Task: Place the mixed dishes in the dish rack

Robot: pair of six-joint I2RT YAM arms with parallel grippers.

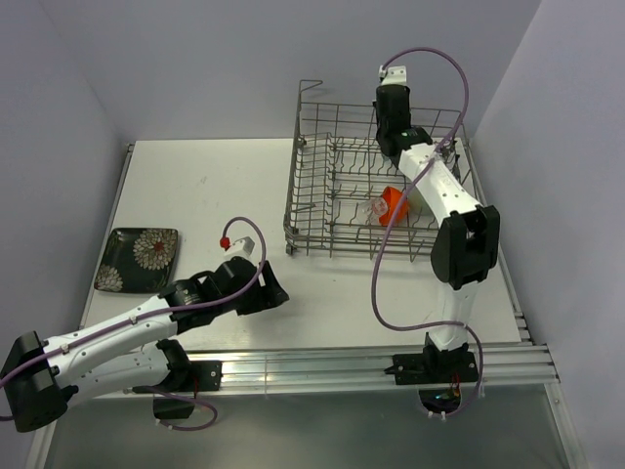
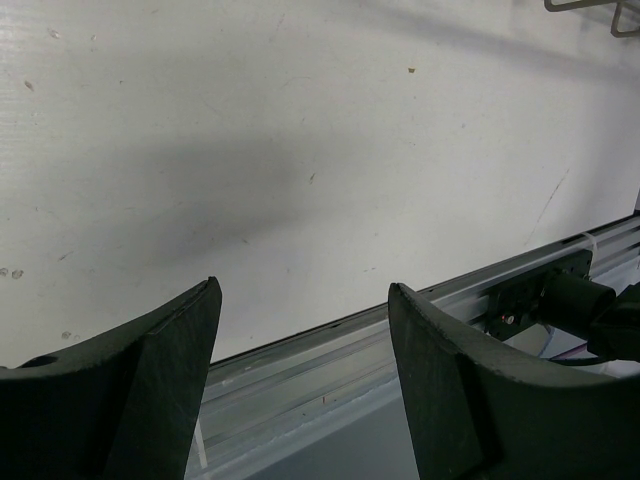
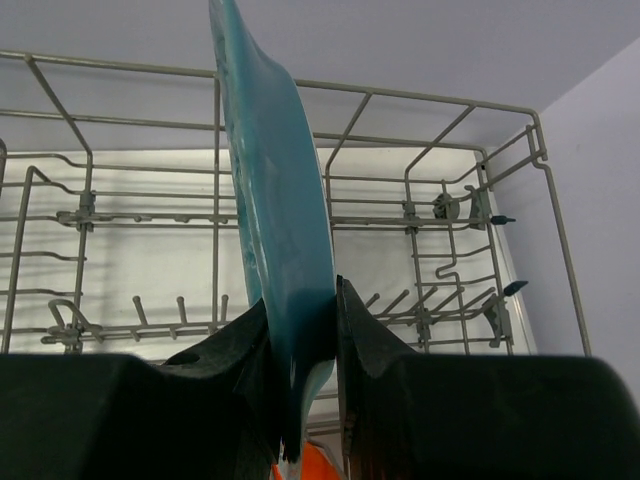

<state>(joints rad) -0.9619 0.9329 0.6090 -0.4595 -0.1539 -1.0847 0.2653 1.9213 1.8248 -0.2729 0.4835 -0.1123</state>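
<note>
Since the teal scalloped round plate (image 3: 275,180) is pinched by its lower rim between the closed-in fingers of the right gripper (image 3: 302,312), the coming move is judged to turn on how that plate is lined up with the dish rack (image 1: 337,200). The plate is held on edge and upright, with its long axis rising from the jaws, and it is carried within the rack's wire walls. Rows of short upright tines (image 3: 180,312) are seen lower down, beyond it. Whether its edge is matched to a gap between them cannot be told. A smooth, glossy glaze and a curved, thin rim are shown, so slipping is judged possible if the grip is eased early. The rack is made of thin grey metal wire, stiff and open. An orange-red bowl (image 1: 394,202) is already lodged inside the rack, just beneath the jaws. The left gripper (image 2: 303,288) is spread and empty, well apart from the rack beyond its near left corner, so the right arm is the nearer. Further left of the rack, the black square plate (image 1: 140,259) with white flowers is laid flat on the white table (image 1: 195,186), not yet loaded.
</note>
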